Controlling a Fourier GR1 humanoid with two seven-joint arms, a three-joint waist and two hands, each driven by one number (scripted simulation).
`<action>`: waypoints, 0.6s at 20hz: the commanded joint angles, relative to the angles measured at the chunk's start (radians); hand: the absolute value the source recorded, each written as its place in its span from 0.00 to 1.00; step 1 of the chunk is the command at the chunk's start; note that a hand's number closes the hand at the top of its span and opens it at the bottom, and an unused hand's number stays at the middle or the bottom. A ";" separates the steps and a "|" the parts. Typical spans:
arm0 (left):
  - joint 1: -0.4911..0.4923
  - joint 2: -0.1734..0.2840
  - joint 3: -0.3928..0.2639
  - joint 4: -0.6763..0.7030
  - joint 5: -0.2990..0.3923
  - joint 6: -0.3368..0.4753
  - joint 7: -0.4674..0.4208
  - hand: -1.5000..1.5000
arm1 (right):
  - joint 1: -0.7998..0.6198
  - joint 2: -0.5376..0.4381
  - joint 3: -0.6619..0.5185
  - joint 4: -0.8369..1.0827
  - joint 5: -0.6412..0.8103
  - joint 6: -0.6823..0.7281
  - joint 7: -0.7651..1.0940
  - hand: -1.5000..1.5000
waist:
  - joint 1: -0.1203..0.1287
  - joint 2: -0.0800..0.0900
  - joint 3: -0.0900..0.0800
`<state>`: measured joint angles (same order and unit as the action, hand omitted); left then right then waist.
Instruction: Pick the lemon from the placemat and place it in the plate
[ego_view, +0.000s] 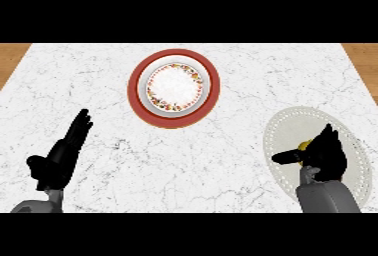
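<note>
I look down on the marble counter (221, 155) from the head view. My right hand (325, 152) is over the pale round placemat (284, 127) at the right side, and the lemon (303, 145) shows only as a small yellow spot between the thumb and the fingers. Most of the lemon is hidden under the hand, so I cannot tell if the fingers already hold it or are only around it; they look half open, the thumb pointing to the left and the fingers upward. I judge the hand is placed so because the fruit is round and can roll, and it must be taken from two sides.

My left hand (63, 155) rests at the left side with straight fingers, holding nothing. It is well apart from everything, so it does not disturb the work.

The plate (174, 86) is far from the placemat, up and to the left, and it sits on a red round charger (139, 102). Its white centre is free, with a flower pattern around it.

Between the placemat and the plate I see only bare marble, so the way for carrying is open. The placemat lies near the right edge of the counter, where the wood floor (362, 55) begins; I think the lemon should not be pushed to that side. The raised rim of the plate asks me to lift the lemon high enough before I lower it.
</note>
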<state>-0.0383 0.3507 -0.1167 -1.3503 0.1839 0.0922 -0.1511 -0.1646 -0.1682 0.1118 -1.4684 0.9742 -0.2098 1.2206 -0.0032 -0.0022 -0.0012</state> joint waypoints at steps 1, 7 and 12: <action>0.007 0.006 0.026 0.007 0.019 -0.031 -0.027 0.50 | 0.004 0.011 -0.052 0.033 0.005 0.084 0.150 0.00 | 0.003 0.002 0.000; 0.003 -0.017 0.018 0.010 -0.008 -0.028 -0.009 0.50 | 0.005 0.023 -0.129 0.094 0.026 0.068 0.067 0.00 | 0.004 0.003 0.001; -0.029 0.022 0.089 0.072 0.012 -0.090 -0.031 0.50 | -0.015 0.053 -0.130 0.152 -0.021 0.093 -0.059 1.00 | 0.007 0.004 0.001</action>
<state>-0.0713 0.3548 -0.0661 -1.3181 0.1823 0.0479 -0.1441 -0.1660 -0.1364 -0.0105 -1.3966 0.9650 -0.1434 1.1261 0.0006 -0.0070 -0.0097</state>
